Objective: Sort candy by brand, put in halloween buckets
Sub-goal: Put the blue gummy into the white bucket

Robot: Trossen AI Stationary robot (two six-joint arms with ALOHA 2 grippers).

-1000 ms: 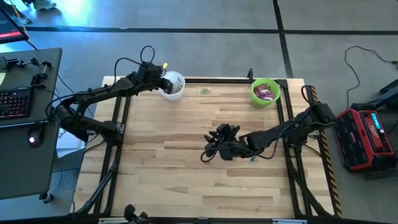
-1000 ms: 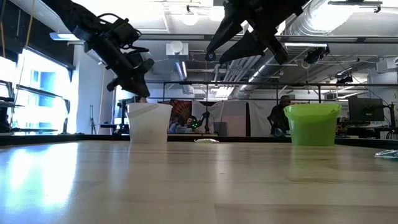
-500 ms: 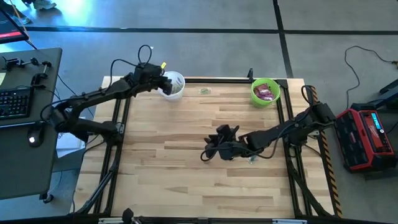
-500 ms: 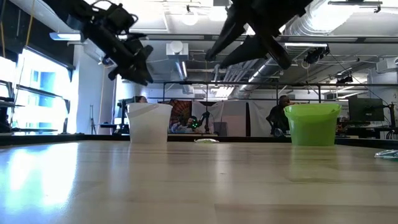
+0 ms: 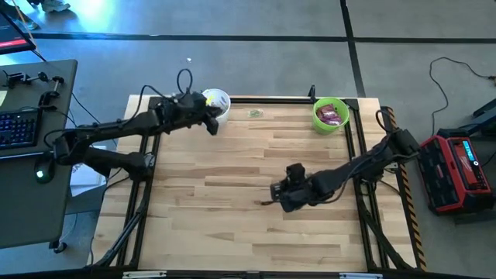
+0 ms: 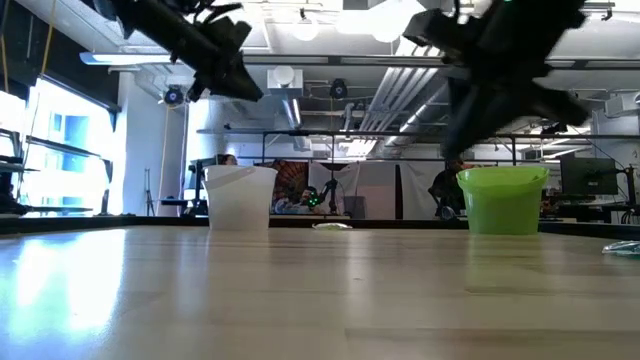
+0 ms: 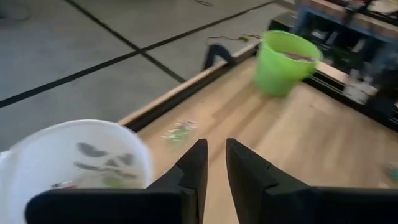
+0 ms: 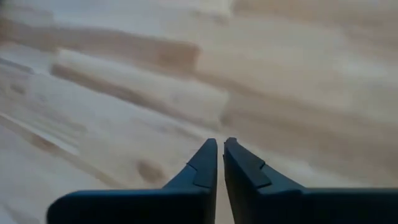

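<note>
The white bucket [image 5: 219,102] stands at the table's far left with small candy inside, and also shows in the left wrist view [image 7: 81,158]. The lime green bucket [image 5: 332,114] at the far right holds magenta packets [image 5: 332,117]. A few green clear-wrapped pieces [image 5: 254,113] lie on the wood between the buckets. My left gripper [image 5: 214,126] hovers just on the near side of the white bucket, its fingers nearly together [image 7: 212,149] and holding nothing. My right gripper [image 5: 273,203] points down at bare wood mid-table, shut [image 8: 221,146] and holding nothing.
A clear-wrapped piece [image 6: 620,247] lies on the wood at the right. A black frame rail [image 5: 271,99] runs along the table's far edge. Bare wood [image 5: 209,209] fills the near left. A red device [image 5: 457,170] sits on the floor off the table's right.
My left gripper has left the white bucket's mouth, rising and swinging toward the near edge and the right. My right gripper has tipped downward, rolled, sunk toward the near edge and shut from a wide spread.
</note>
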